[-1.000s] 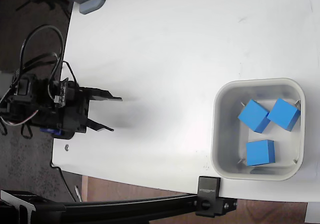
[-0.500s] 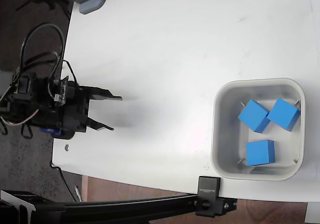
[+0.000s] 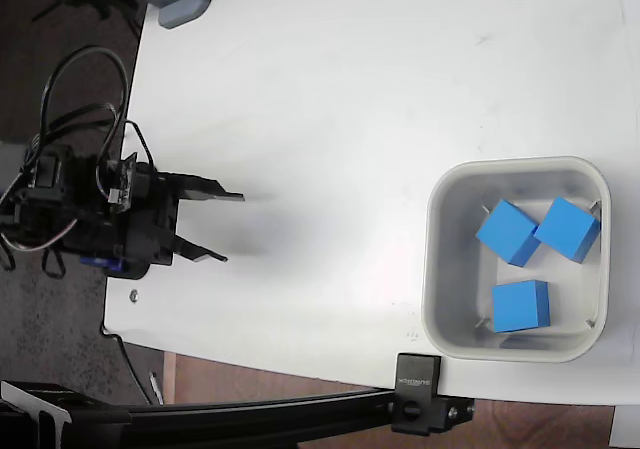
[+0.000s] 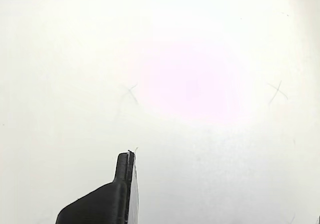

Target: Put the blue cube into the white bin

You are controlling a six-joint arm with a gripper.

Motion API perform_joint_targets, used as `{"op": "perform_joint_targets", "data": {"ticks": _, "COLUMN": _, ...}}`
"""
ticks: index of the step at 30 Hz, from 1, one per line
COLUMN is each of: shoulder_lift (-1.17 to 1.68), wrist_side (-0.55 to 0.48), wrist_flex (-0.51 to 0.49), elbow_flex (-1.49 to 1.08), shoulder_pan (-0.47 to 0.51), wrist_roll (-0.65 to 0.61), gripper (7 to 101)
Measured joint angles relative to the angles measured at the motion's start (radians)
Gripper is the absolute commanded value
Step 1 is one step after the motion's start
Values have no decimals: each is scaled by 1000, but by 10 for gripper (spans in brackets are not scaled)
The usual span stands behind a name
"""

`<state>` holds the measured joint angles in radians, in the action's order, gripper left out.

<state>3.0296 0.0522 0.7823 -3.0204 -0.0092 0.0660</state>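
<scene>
Three small bright-blue cubes lie inside an off-white rounded-square plastic bin [image 3: 438, 269], far from the robot's empty, spread gripper [image 3: 218, 227].

In the fixed view the bin sits at the right of the white table [image 3: 330, 99]. Two cubes touch at the top, one at left [image 3: 507, 232] and one at right [image 3: 567, 228]; a third blue cube [image 3: 521, 305] lies apart below them. The black arm [image 3: 90, 219], trailing looped cables [image 3: 85, 99], reaches in level from the table's left edge, its two black fingers [image 3: 205, 195] pointing right toward the bin, parted with nothing between them. The wrist view shows only one black fingertip [image 4: 124, 171] over bare table. A black clamp [image 3: 418, 407] grips the table's lower edge.
</scene>
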Motion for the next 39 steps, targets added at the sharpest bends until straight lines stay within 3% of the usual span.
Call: {"op": "perform_joint_targets", "data": {"ticks": 39, "shoulder_lift": 2, "wrist_side": 3, "wrist_flex": 0, "elbow_flex": 0, "shoulder_pan": 0, "wrist_roll": 2, "gripper": 1000}}
